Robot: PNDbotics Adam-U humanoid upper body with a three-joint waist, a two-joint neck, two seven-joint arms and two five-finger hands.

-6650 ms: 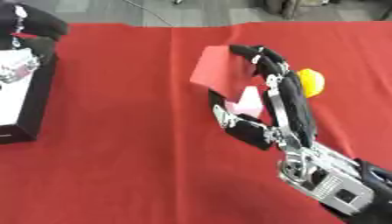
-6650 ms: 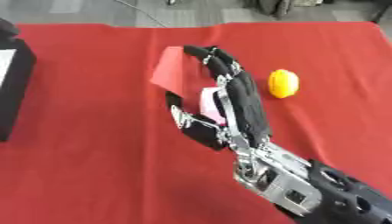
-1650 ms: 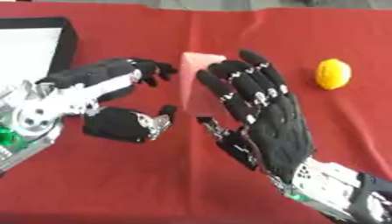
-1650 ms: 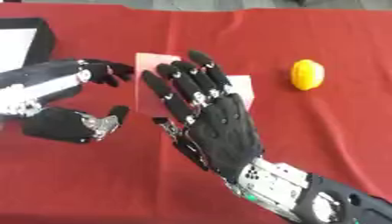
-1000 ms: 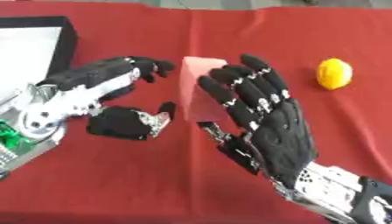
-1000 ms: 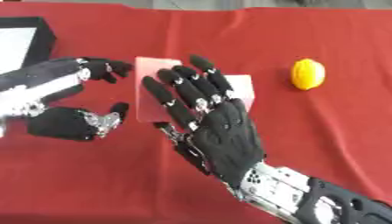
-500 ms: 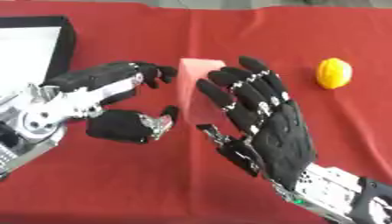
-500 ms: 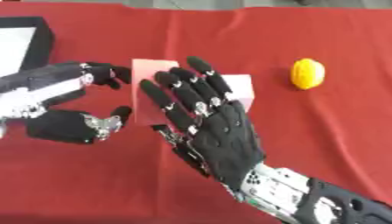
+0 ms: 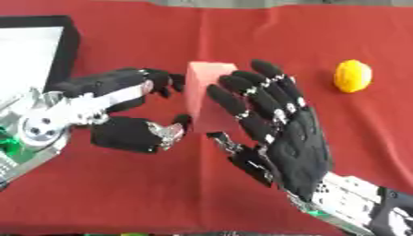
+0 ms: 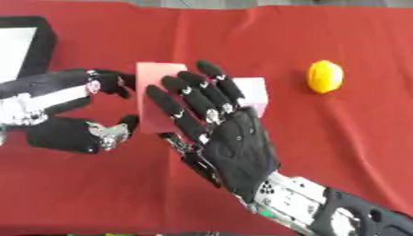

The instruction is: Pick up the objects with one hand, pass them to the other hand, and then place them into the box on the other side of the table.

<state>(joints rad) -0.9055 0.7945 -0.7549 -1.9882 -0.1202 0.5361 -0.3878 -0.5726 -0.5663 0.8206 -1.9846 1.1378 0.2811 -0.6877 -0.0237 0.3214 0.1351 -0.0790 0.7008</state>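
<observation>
We see the right robot hand (image 10: 234, 152) raised in the middle of the scene, its black fingers (image 10: 181, 115) spread nearly straight and laid against the near face of a pink block (image 9: 208, 92), holding it up together with the thumb. The left robot hand (image 9: 121, 110) comes in from the left with its fingers curved toward the block's upper left edge and its thumb (image 9: 165, 133) just at the lower left edge; we cannot tell whether it truly pinches the block or only brackets it. The right eye view shows us a separate, paler block showing past the right fingers, which the left eye view hides behind them. The left eye view in turn gives more of the black box (image 9: 68, 44) with its white inside at the upper left, cut off by the picture's edge; the right eye view has only a sliver of it. Much of the block lies covered by the right hand. Beyond, a small rounded yellow object (image 9: 353, 76) sits well apart on the red cloth of the table (image 9: 242, 27). The block looks matte and flat-sided; the hands are black with silver joints.
</observation>
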